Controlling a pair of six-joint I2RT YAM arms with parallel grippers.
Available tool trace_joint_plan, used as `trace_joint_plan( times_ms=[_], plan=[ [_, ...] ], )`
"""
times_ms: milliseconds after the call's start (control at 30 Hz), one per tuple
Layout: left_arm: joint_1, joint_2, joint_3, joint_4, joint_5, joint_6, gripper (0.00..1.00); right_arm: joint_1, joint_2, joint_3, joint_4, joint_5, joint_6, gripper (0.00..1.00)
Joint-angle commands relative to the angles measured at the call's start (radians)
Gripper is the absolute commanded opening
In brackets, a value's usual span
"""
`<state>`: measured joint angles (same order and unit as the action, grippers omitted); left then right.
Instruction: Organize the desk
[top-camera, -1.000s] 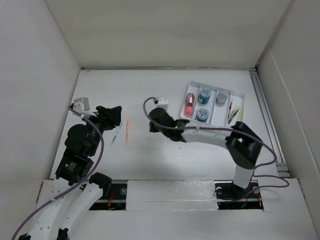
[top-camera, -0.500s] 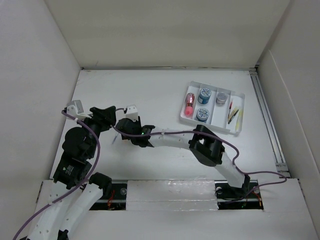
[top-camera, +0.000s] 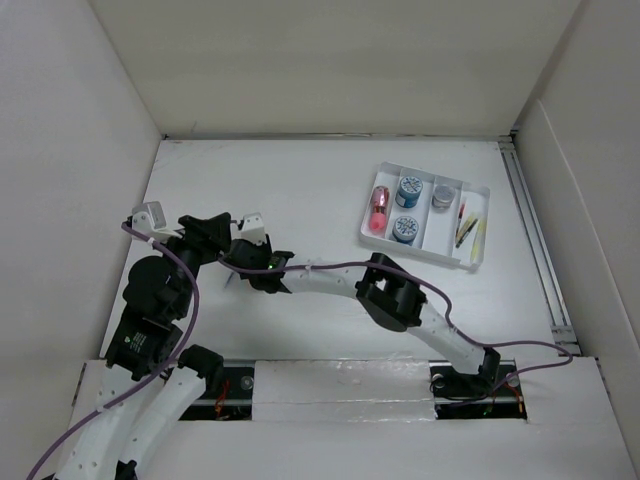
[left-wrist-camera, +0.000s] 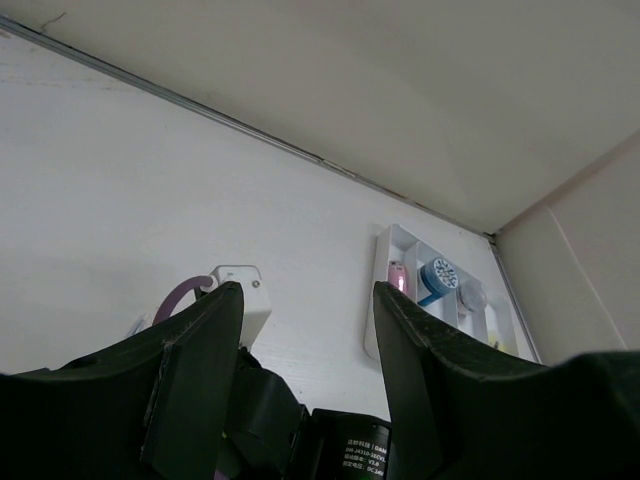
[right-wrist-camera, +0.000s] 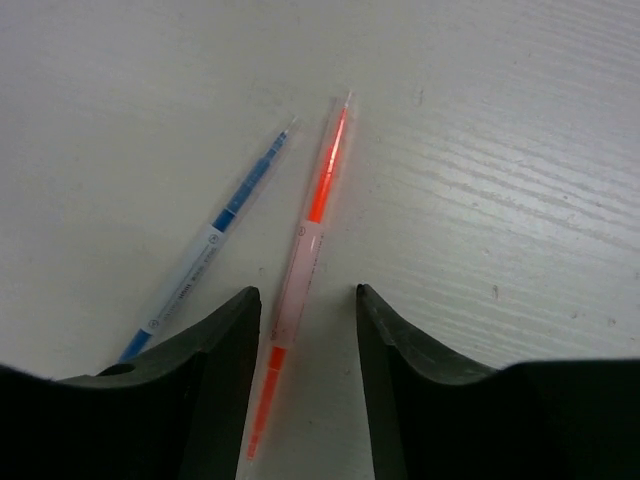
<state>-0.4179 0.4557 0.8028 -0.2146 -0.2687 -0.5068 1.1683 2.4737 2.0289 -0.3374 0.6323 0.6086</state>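
Observation:
The desk (top-camera: 320, 180) is a white tabletop with walls. An orange pen (right-wrist-camera: 312, 240) and a blue pen (right-wrist-camera: 212, 247) lie side by side on it. My right gripper (right-wrist-camera: 308, 295) is open and low over the desk, one finger on each side of the orange pen's lower half, touching neither pen. In the top view this gripper (top-camera: 254, 270) covers the orange pen and part of the blue one. My left gripper (top-camera: 220, 230) is open and empty, just left of the right wrist; in its own view (left-wrist-camera: 308, 295) I see the right arm's white camera box (left-wrist-camera: 240, 300) between the jaws.
A white compartmented tray (top-camera: 478, 225) at the right back holds a pink item (top-camera: 379, 208), two blue round items (top-camera: 408, 190), a grey one (top-camera: 442, 196) and some pens (top-camera: 463, 228). The right arm (top-camera: 390, 295) stretches across the desk's front middle.
My right arm has swung left from mid-desk to sit over the two pens, hiding the orange one and part of the blue one from above. My left gripper has shifted slightly left.

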Motion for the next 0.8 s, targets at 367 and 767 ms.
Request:
trace_joint_plan(
  times_ms=[367, 767],
  plan=[
    [-0.002, -0.009, 0.033, 0.040, 0.026, 0.011, 0.50, -0.027, -0.192, -0.359, -0.026, 0.181, 0.249, 0.00],
    [-0.002, -0.009, 0.027, 0.047, 0.051, 0.021, 0.50, -0.273, -0.882, -1.013, 0.279, 0.055, 0.250, 0.00]
  ],
)
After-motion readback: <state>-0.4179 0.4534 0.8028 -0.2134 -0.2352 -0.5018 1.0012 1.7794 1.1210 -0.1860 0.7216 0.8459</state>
